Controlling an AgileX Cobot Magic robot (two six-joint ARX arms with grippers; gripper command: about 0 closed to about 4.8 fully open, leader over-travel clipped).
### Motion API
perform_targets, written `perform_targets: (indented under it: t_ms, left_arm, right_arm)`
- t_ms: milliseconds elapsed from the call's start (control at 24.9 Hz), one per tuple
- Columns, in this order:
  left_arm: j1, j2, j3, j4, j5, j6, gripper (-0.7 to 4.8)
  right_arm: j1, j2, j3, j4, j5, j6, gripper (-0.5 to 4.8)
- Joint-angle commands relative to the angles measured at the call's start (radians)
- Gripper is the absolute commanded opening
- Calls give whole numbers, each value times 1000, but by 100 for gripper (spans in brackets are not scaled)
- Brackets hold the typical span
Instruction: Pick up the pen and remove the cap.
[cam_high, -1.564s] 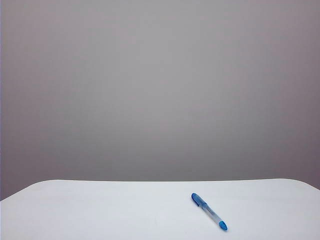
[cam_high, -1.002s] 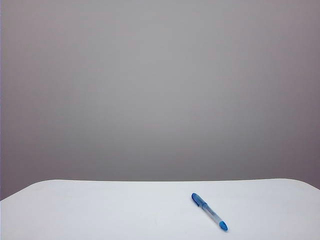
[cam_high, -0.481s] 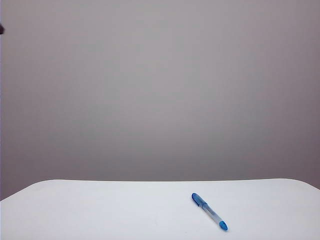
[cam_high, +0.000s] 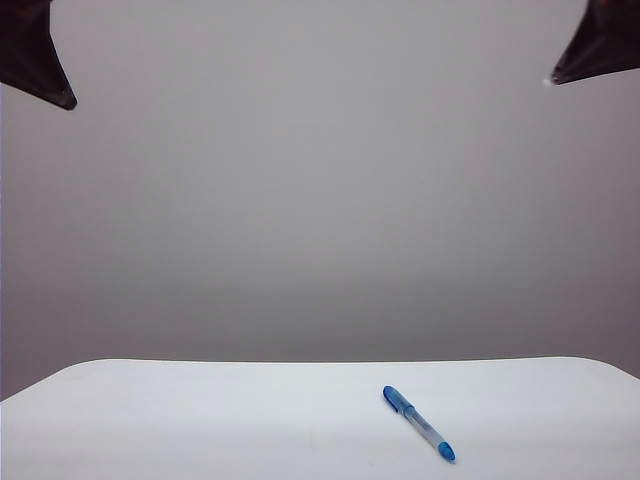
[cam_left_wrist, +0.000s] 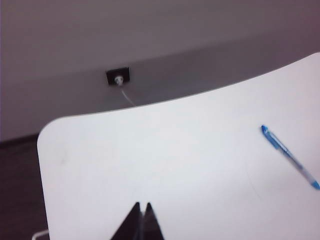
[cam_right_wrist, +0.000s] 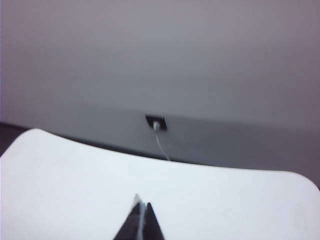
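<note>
The capped pen (cam_high: 418, 423) lies on the white desk (cam_high: 200, 420). Left gripper (cam_left_wrist: 142, 206) and right gripper (cam_right_wrist: 141, 205) hover high above it, fingers together, holding nothing.

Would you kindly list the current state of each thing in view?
pen: lying flat on the white table, untouched
cap: on the pen
left claw: shut, empty, high above the table's left side
right claw: shut, empty, high on the right
</note>
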Motion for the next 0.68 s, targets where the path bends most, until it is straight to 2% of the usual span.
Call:
perform_targets:
  t_ms: [40,120,241,281,401,441,481,642,682]
  left_arm:
    - [-5,70,64,-35,69,6,-6]
    - [-5,134,124,-79,144,6,-6]
    - [-34,209,193,-120,115,16,-6]
    - [-51,253,232,-134,80,34,-6]
    - [-112,323,282,-143,-40,33,-6]
    - [-144,351,292,-143,-103,33,-6]
    - [-167,364,293,-144,-129,34,-5]
    - [-240,422,293,-146,-137,34,-5]
    - [-245,428,293,-147,-137,37,-5]
  right_arm:
    - [0,129,149,-121,-6,6,-1]
    - [1,213,228,-161,-29,3,-1]
    - [35,318,330,-283,-39,-44,-1]
    - [60,374,380,-359,-20,-85,-1]
    - [140,463,425,-412,64,-126,10]
    - [170,489,425,-410,95,-138,64]
    - [192,504,425,-411,116,-151,76]
    - [251,597,425,-432,139,-174,80]
    - [253,612,425,-444,138,-175,98]
